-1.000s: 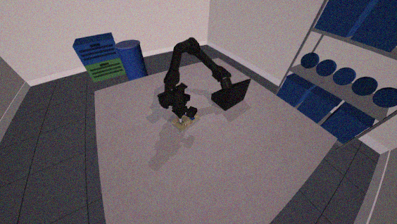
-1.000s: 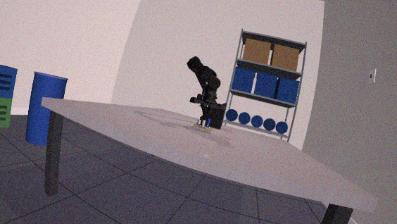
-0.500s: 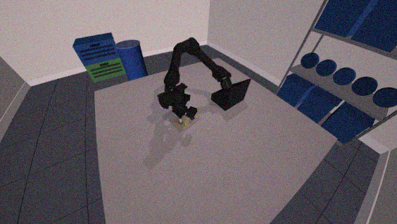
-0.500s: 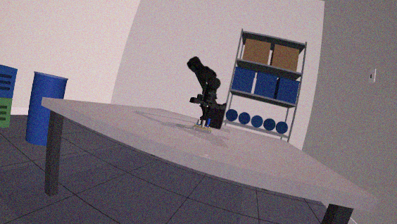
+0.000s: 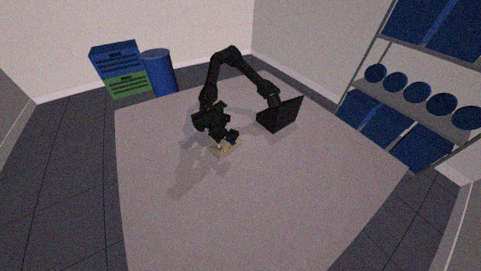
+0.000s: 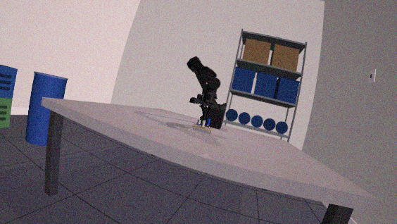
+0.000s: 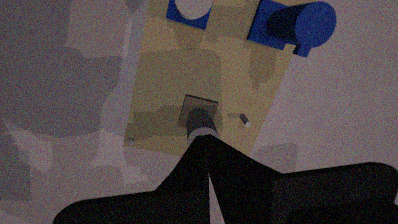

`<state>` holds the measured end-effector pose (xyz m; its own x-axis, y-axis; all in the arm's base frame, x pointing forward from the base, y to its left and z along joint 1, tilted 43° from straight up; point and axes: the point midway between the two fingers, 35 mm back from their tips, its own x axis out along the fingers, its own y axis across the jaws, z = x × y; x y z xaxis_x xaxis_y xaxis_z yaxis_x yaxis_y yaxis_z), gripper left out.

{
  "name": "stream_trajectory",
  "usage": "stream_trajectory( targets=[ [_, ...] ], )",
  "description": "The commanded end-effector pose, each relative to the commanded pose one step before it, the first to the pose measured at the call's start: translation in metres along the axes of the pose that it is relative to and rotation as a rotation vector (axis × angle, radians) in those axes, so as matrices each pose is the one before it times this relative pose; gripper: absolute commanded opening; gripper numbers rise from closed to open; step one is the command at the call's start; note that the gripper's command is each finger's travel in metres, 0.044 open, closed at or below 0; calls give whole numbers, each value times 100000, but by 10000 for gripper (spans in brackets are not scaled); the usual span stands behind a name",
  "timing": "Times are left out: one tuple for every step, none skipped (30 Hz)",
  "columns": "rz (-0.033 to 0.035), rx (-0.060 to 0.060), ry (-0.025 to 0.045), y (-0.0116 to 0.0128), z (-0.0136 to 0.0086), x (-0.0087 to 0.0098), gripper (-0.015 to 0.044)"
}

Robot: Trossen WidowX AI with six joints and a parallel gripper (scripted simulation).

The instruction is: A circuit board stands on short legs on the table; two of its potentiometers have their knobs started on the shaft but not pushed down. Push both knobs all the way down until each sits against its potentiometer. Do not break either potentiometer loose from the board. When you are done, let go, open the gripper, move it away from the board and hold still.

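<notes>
The tan circuit board (image 5: 222,155) (image 7: 170,65) stands on the table. In the wrist view a dark grey round post (image 7: 200,120) with a pale rim rises from a dark square base. My gripper (image 7: 203,142) is shut and empty, its fingertips at the top of this post; whether they press on it is unclear. A blue potentiometer with a pale round knob (image 7: 193,6) is cut off by the top edge. Another blue potentiometer carries a blue knob (image 7: 316,25) (image 6: 209,122), with part of its shaft side visible. How far the knobs sit down is hard to tell.
A small thin pin (image 7: 244,120) stands on the board beside the dark base. A black box-like block (image 5: 281,114) stands on the table by the arm's base. Blue bins and a shelf rack are beyond the table.
</notes>
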<state>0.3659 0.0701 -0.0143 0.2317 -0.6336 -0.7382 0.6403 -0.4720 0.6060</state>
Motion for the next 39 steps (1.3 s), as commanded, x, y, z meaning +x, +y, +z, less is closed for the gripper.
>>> stream_trajectory(
  targets=[
    [-585, 2727, -2057, 290, 27, 1934, 0],
    [0, 0, 0, 0, 0, 0, 0],
    [0, 0, 0, 0, 0, 0, 0],
    [-2, 0, 1, 0, -2, -26, 0],
    [-4, 0, 3, 0, -3, -52, 0],
    [-6, 0, 4, 0, -5, -75, 0],
    [-7, 0, 5, 0, -6, -99, 0],
    [-9, 0, 6, 0, -7, -123, 0],
    [-10, 0, 6, 0, -7, -146, 0],
    [-10, 0, 7, 0, -8, -159, 0],
    [-10, 0, 6, 0, -7, -164, 0],
    [-9, 0, 6, 0, -6, -158, 0],
    [-9, 0, 5, 0, -5, -159, 0],
    [-8, 0, 5, -1, -5, -161, 0],
    [-8, 0, 4, -1, -4, -164, 0],
    [-7, 0, 4, -1, -3, -156, 0],
    [-7, 0, 4, -1, -3, -158, 0],
    [-6, 0, 3, -1, -2, -161, 0],
    [-6, 0, 3, -1, -1, -163, 0],
    [-5, 0, 2, -1, -1, -166, 0],
    [-5, 0, 2, -1, 0, -156, 0],
    [-4, 0, 2, -1, 1, -157, 0],
    [-4, 0, 1, -1, 1, -161, 0],
    [-3, 0, 1, -1, 2, -164, 0],
    [-3, 0, 1, -1, 2, -151, 0],
    [-2, 0, 0, -1, 3, -153, 0],
    [-2, 0, 0, -1, 4, -155, 0],
    [-1, 0, 0, -1, 4, -156, 0],
    [-1, 0, -1, -1, 5, -156, 0],
    [0, 0, -1, -1, 6, -157, 0],
    [1, 0, -2, -1, 7, -156, 0],
    [1, 0, -2, -1, 6, -124, 0],
    [1, 0, -1, -1, 4, -75, 0],
    [119, -963, -682, -145, 138, 557, 26],
    [0, 0, 0, 0, 0, 0, 53],
    [0, 0, 0, 0, 0, 0, 79],
    [0, 0, 0, 0, 0, 0, 105],
    [0, 0, 0, 0, 0, 0, 131],
    [0, 0, 0, 0, 0, 0, 158]
  ],
)
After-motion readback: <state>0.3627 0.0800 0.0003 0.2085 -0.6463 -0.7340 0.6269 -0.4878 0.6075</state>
